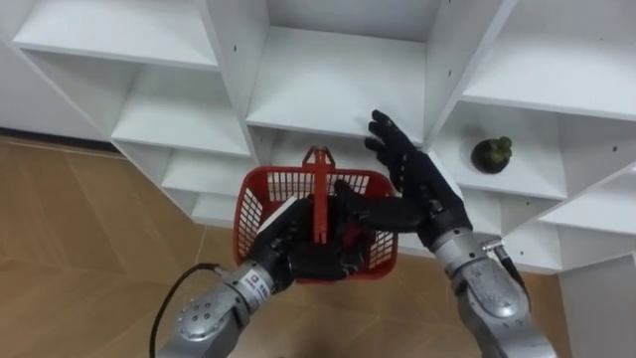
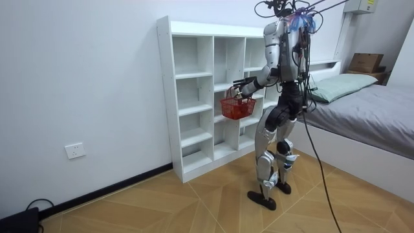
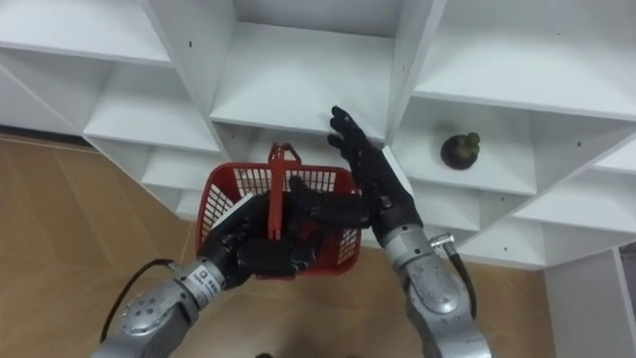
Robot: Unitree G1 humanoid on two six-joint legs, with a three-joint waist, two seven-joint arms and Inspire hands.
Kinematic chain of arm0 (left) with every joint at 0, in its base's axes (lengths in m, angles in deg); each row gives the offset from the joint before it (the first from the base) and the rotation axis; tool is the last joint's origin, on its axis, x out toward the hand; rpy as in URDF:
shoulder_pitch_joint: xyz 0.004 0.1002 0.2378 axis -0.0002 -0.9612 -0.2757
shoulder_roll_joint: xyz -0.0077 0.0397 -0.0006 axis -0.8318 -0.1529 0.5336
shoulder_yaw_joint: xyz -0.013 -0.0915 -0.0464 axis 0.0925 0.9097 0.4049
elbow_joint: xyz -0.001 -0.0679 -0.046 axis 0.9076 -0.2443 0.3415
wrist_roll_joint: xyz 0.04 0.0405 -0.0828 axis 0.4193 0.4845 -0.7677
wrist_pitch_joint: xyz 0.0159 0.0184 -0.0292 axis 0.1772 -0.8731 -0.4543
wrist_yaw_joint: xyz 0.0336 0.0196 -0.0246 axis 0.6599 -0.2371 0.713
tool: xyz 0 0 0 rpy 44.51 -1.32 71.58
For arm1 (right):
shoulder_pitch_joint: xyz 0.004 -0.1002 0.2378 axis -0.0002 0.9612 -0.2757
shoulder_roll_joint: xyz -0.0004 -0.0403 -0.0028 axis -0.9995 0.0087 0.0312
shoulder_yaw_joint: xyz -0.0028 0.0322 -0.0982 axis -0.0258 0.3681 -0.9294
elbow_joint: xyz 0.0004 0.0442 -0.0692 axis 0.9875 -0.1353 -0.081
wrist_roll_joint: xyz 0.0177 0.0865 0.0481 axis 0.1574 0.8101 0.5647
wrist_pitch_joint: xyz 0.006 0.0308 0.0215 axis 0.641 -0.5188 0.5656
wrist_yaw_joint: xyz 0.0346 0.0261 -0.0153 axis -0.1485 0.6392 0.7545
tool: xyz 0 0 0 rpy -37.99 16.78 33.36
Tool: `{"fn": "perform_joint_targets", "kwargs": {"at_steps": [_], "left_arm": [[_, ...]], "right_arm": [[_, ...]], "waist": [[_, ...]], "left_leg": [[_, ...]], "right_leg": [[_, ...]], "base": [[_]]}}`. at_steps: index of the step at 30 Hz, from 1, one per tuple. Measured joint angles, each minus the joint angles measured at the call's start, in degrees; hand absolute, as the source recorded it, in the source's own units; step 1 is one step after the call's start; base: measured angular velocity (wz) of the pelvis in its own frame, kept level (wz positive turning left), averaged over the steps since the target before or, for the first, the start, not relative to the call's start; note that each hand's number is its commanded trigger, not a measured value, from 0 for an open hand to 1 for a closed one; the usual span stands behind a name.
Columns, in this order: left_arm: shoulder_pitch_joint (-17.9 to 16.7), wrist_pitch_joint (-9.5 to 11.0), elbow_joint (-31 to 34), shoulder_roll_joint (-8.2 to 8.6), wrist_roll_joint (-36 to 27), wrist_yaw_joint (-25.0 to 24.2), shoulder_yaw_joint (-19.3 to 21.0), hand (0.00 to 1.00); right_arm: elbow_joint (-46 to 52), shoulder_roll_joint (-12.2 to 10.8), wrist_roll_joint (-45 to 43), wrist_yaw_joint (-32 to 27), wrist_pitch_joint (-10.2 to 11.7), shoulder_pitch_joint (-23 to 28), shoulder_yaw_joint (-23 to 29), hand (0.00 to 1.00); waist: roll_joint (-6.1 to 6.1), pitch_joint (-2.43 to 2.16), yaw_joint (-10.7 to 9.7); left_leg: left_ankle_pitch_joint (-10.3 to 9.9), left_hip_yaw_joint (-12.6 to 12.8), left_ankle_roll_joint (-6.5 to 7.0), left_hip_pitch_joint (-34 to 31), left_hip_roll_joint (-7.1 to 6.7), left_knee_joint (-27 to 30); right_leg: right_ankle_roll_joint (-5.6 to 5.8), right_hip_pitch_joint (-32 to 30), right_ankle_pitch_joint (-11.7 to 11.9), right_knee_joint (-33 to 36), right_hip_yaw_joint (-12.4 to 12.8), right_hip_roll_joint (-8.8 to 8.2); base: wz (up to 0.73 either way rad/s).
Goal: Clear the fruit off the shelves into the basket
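My left hand [image 1: 288, 249] has its fingers curled round the near part of the upright handle of a red plastic basket [image 1: 266, 195] and holds it up before the white closet [image 2: 194, 97]. Above the basket's right side my right hand [image 1: 412, 174] is open, its straight fingers pointing up at the edge of a shelf. A dark round fruit [image 1: 492, 154] with a green cap lies on the shelf to the right of that hand, a short way from its fingertips. What lies inside the basket I cannot make out behind the hands.
The closet's white shelves [image 1: 328, 85] and upright dividers [image 1: 452, 60] stand close in front of me. Wooden floor [image 1: 79, 249] lies below on the left. In the room view a bed [image 2: 375, 103] stands behind me on the room view's right.
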Motion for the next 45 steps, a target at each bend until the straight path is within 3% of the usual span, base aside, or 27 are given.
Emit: {"fn": "perform_joint_targets", "kwargs": {"at_steps": [5, 14, 17, 29, 38, 45], "left_arm": [[-1.73, 0.00, 0.53, -0.87, 1.33, 0.21, 0.88, 1.00], [-5.05, 0.00, 2.49, -0.96, 2.41, 1.00, 2.10, 1.00], [-5.16, 0.02, 3.24, -1.02, 2.06, 1.91, 1.93, 1.00], [-5.38, 0.36, 4.41, -1.22, 1.31, 4.66, 1.93, 1.00], [-7.35, 0.36, 7.17, -2.20, 1.18, 5.53, 1.85, 1.00], [-7.80, 0.36, 7.48, -2.89, 1.18, 5.82, 1.74, 1.00]], "right_arm": [[0.11, 1.82, -0.30, 1.22, -1.36, 2.92, 0.25, 0.00], [2.68, 2.02, -1.85, 3.05, -2.76, 6.31, 0.86, 0.00], [6.15, 2.22, -1.80, 2.95, -2.79, 9.00, 0.96, 0.00], [9.37, 2.44, -1.83, 2.57, -2.75, 11.78, 0.98, 0.00], [11.88, 1.95, -2.44, -0.38, -2.75, 14.52, 2.04, 0.00], [11.72, 2.21, -0.64, -3.03, -2.75, 14.66, 2.68, 0.00]], "waist": [[0.54, -0.37, -0.32], [0.51, -0.41, -2.73], [0.54, -0.42, -3.07], [0.54, -0.51, -3.34], [0.54, -0.54, -5.75], [0.51, -0.52, -6.11]], "left_leg": [[0.01, 1.52, -0.04, 2.94, -0.04, -1.48], [-0.18, 2.89, -0.28, 6.43, -0.08, -2.67], [-0.30, 3.11, -0.45, 8.44, -0.10, -3.59], [-0.62, 4.22, -0.93, 12.50, -0.13, -5.68], [-0.80, 4.24, -1.18, 15.27, -0.13, -6.52], [-0.81, 4.22, -1.20, 15.82, -0.15, -6.75]], "right_leg": [[-0.06, 1.65, 0.04, -0.18, 1.29, 0.31], [0.07, 3.95, 0.07, -0.81, 3.47, 0.86], [0.07, 5.67, 0.04, -1.42, 3.72, 1.04], [0.05, 7.86, 0.07, -2.21, 6.59, 1.89], [0.05, 10.22, 0.06, -3.00, 7.56, 2.24], [0.04, 10.37, 0.07, -3.02, 7.65, 2.32]], "base": [[-0.14], [-0.11], [-0.08], [-0.13], [-0.06], [-0.02]]}}
